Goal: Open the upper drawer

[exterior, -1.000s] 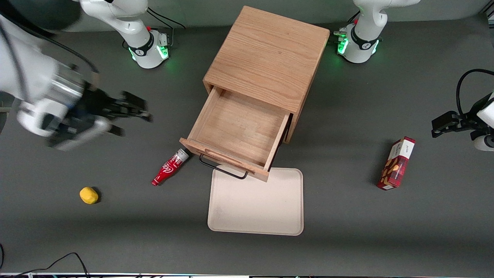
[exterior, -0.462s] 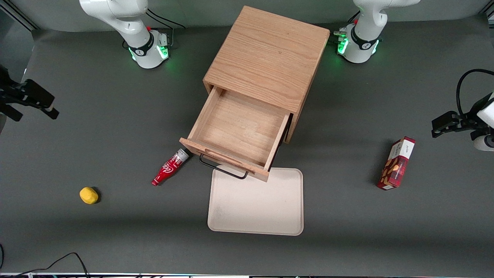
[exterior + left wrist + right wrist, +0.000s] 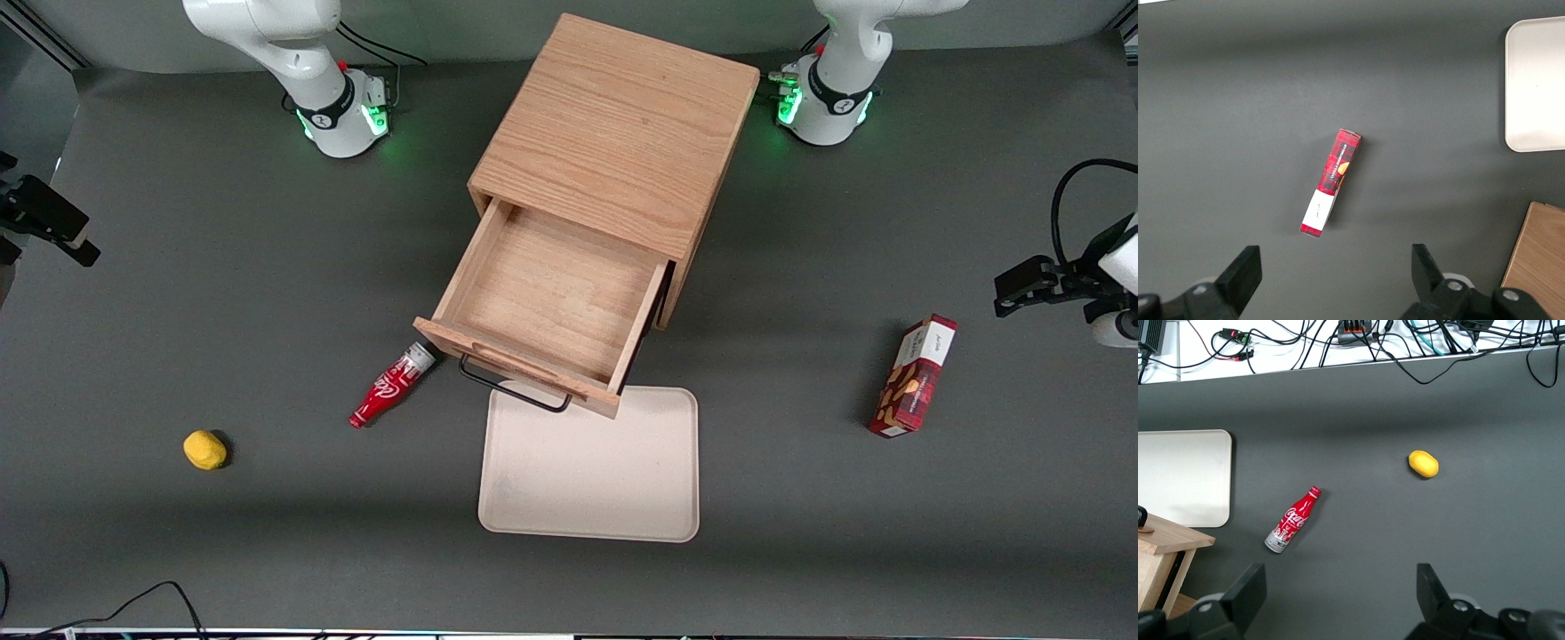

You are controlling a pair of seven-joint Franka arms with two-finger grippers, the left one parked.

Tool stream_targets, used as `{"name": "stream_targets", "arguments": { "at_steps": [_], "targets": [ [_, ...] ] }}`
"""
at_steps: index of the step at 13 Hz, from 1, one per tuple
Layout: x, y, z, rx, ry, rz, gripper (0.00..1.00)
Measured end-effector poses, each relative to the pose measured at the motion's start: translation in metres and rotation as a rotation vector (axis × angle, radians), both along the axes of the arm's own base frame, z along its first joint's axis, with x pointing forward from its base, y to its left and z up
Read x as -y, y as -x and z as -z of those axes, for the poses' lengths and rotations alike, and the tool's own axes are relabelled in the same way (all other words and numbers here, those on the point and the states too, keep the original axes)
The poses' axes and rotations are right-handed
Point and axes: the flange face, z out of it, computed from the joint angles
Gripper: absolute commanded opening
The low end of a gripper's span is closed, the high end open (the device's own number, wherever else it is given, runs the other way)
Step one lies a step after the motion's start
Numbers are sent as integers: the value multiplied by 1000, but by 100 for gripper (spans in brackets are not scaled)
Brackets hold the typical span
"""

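Note:
The oak cabinet (image 3: 618, 124) stands mid-table. Its upper drawer (image 3: 551, 298) is pulled far out and holds nothing; its thin black wire handle (image 3: 516, 393) shows at its front, over the tray's edge. A corner of the drawer's front also shows in the right wrist view (image 3: 1168, 541). The lower drawer is hidden beneath it. My right gripper (image 3: 53, 227) is high up at the working arm's end of the table, well away from the cabinet. In the right wrist view the gripper (image 3: 1338, 590) is open wide and empty.
A cream tray (image 3: 589, 467) lies in front of the drawer. A red soda bottle (image 3: 391, 384) lies beside the drawer's front corner, a yellow lemon (image 3: 204, 449) toward the working arm's end. A red snack box (image 3: 914, 376) lies toward the parked arm's end.
My right gripper has drawn away from the cabinet toward the working arm's end of the table, to the picture's edge. The drawer and the loose objects have not moved.

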Motion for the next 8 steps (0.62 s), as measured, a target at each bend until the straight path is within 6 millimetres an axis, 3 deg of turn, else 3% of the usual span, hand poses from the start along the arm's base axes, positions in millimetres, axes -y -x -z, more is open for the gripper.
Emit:
{"name": "stream_targets", "arguments": {
  "at_steps": [8],
  "targets": [
    [-4,-1,1,-2,0,-7,100]
  ]
}}
